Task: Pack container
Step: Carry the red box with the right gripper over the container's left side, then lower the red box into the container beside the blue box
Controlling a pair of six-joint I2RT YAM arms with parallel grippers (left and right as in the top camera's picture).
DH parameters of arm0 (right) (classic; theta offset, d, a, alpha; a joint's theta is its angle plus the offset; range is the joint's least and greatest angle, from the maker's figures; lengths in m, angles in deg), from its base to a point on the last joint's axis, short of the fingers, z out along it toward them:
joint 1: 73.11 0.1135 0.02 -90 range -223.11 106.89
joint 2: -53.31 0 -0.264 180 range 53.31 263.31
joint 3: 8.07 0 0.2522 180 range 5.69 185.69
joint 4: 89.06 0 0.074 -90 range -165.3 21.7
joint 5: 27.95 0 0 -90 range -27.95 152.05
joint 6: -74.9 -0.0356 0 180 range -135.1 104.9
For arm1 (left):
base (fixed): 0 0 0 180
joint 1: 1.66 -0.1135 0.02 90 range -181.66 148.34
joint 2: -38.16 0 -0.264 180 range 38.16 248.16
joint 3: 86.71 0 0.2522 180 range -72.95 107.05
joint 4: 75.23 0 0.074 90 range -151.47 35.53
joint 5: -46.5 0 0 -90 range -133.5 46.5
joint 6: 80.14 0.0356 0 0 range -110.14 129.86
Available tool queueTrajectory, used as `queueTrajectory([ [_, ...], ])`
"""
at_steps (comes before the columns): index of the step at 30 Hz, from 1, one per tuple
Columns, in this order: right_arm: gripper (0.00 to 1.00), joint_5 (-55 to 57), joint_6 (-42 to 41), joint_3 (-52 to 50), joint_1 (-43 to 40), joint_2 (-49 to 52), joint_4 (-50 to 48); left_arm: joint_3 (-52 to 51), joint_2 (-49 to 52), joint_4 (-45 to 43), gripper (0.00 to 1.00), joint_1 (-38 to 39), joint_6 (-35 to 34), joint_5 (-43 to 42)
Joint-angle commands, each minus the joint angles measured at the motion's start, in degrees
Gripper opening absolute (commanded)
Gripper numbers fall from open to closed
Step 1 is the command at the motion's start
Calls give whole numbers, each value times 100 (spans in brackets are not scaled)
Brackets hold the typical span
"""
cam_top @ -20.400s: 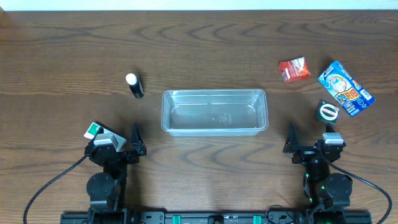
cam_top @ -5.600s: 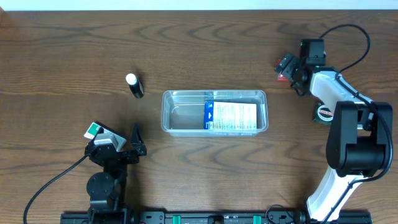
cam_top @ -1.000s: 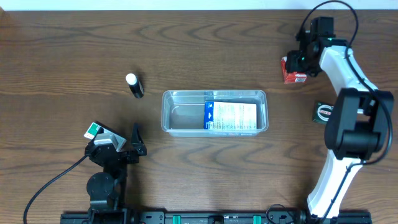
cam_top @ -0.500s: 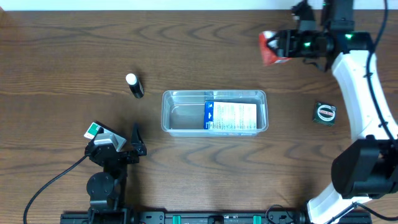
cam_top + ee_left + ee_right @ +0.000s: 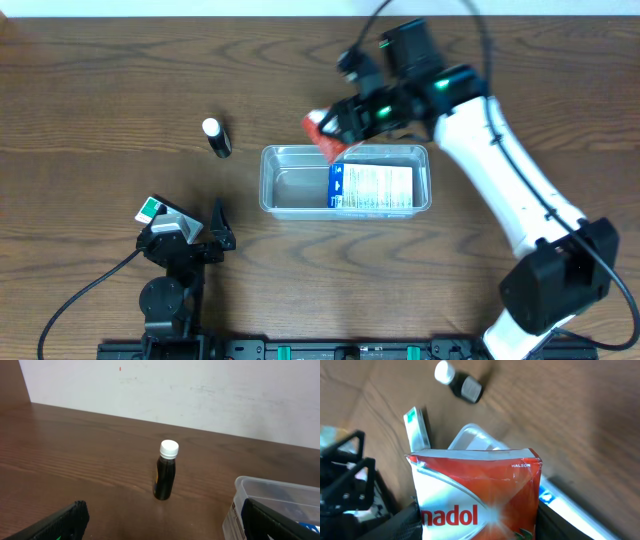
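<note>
**A:** How does the left arm (image 5: 165,290) sit?

**B:** It is folded low at the near left corner of the bench (image 5: 100,80). The left gripper (image 5: 162,512) faces the far edge, its jaws spread wide and holding nothing. Ahead of it, toward the far edge, a dark bottle (image 5: 165,471) with a white cap stands upright, well apart from the fingers.

**A:** And the container (image 5: 265,180)?

**B:** It is in the middle of the bench, with its long sides parallel to the near and far edges. A blue-and-white box (image 5: 372,186) lies flat in its right half, and the left half is bare.

**A:** The right arm (image 5: 500,180)?

**B:** It rises from the near right corner and stretches diagonally across toward the far edge, bending over the container's far side. The right gripper (image 5: 335,130) has its jaws clamped on a red packet (image 5: 475,490). The packet hangs over the container's far rim, left of the box. I cannot tell whether it touches the rim.
</note>
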Motion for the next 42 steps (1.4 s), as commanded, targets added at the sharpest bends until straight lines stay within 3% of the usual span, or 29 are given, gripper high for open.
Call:
queueTrajectory([
  [1, 59, 896, -254, 22, 474, -33, 7, -109, 7, 210, 98, -28, 94, 68],
  [10, 59, 2887, -1364, 2, 1532, 162, -37, -109, 7, 210, 98, -28, 94, 68],
  [15, 59, 3364, -1836, 0, 1781, 422, -103, -109, 7, 210, 98, -28, 94, 68],
  [42, 59, 3370, -3053, -9, 1974, 1554, -201, -109, 7, 210, 98, -28, 94, 68],
])
